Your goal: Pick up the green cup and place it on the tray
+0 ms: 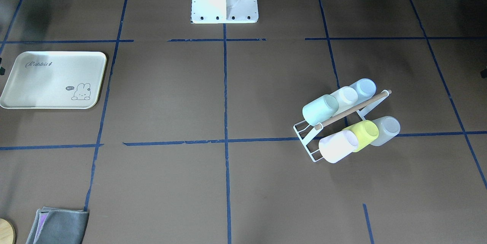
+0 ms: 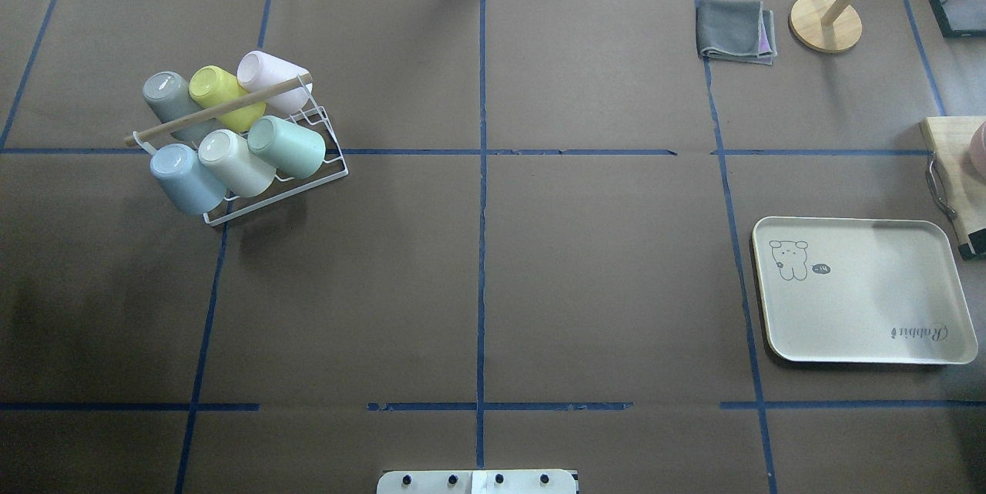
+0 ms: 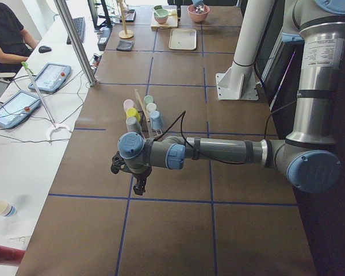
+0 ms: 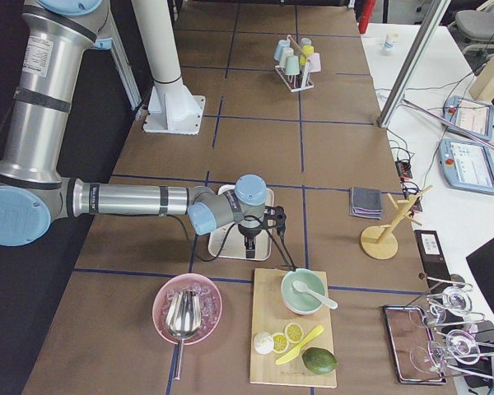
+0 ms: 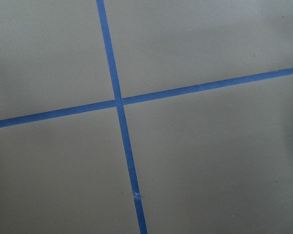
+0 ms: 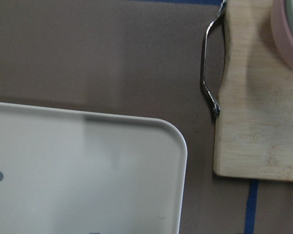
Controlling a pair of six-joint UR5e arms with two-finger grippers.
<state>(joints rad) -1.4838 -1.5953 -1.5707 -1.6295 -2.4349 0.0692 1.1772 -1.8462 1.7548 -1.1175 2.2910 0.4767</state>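
The green cup (image 1: pixel 320 109) lies tilted, mouth down, on a white wire rack (image 1: pixel 309 149) with a wooden bar, at the end of a row beside a cream cup and a light blue cup; it also shows in the overhead view (image 2: pixel 286 146). The cream tray (image 2: pixel 863 290) with the rabbit drawing lies empty far across the table. My left gripper (image 3: pixel 140 185) hangs over bare table short of the rack. My right gripper (image 4: pixel 249 245) hangs over the tray's corner (image 6: pixel 88 170). Both grippers are open.
Yellow-green (image 2: pixel 218 93), grey and pink cups fill the rack's other row. A wooden cutting board (image 6: pixel 254 122) with a metal handle lies just beside the tray, with a pink bowl (image 4: pixel 187 309). A folded grey cloth (image 2: pixel 736 30) and a wooden stand (image 2: pixel 826 22) are at the far edge.
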